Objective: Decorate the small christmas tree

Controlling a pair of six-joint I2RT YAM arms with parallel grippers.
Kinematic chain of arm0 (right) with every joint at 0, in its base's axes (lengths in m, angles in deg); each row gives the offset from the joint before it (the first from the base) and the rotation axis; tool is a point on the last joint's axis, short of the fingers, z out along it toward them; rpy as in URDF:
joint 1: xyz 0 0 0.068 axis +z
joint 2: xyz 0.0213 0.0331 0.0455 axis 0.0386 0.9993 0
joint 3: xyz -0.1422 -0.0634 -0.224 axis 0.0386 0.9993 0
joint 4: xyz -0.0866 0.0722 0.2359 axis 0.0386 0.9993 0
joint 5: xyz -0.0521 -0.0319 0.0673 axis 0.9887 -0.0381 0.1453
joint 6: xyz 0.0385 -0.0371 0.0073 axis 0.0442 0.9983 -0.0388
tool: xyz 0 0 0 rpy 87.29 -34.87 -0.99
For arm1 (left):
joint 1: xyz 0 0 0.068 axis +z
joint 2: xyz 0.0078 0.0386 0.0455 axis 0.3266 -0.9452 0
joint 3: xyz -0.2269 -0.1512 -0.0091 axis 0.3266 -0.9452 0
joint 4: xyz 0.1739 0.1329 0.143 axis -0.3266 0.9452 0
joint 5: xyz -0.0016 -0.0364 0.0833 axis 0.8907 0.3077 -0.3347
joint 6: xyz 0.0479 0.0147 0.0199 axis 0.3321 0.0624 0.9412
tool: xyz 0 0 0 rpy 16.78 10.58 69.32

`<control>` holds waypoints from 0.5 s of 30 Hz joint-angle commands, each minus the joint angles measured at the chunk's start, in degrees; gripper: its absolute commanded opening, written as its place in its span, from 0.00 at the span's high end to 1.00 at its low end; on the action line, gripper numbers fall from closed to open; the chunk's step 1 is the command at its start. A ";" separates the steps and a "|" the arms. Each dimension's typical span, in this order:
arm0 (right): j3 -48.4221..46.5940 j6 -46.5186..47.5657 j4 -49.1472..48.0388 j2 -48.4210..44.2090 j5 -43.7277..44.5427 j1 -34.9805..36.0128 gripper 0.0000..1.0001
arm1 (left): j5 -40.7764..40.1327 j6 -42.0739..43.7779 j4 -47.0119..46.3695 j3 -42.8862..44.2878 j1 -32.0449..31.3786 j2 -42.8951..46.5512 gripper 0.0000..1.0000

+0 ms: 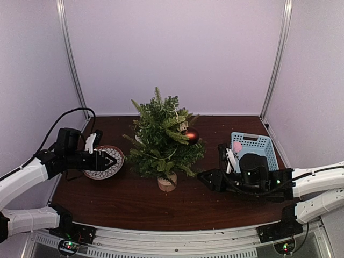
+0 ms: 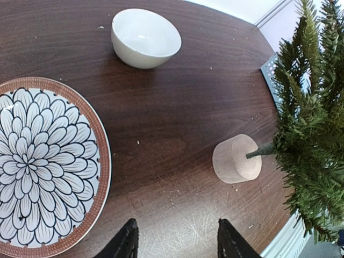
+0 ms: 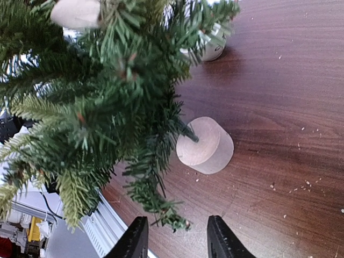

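Small christmas tree [image 1: 164,142], green fir on pale wooden stump, mid-table; one dark red bauble [image 1: 191,135] hung.
One flowered plate [image 2: 43,161], white bowl [image 2: 145,37], blue basket [image 1: 263,145] each; left gripper [image 2: 177,242], right gripper [image 3: 174,242] both parted, gripping nothing.

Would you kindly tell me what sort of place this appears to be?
Probably a robot test booth in a lab: plain pale lilac wall panels joined by metal corner posts enclose a dark wooden table, where the small christmas tree stands as a staged prop.
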 commanded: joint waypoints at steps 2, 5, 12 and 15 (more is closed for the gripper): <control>-0.63 -0.05 -3.75 0.56 0.01 -1.83 0.63 | 0.68 0.62 -3.40 2.10 0.36 -0.63 0.50; -1.29 0.49 -4.25 1.37 -0.74 -2.25 0.68 | 0.68 0.53 -3.73 2.26 0.36 -1.12 0.50; -1.52 0.69 -3.76 1.61 -1.61 -3.44 0.79 | 0.61 0.62 -4.17 2.54 0.36 -1.93 0.50; -1.37 0.70 -3.17 0.87 -1.68 -4.38 0.83 | 0.57 0.53 -4.46 2.55 0.36 -2.19 0.50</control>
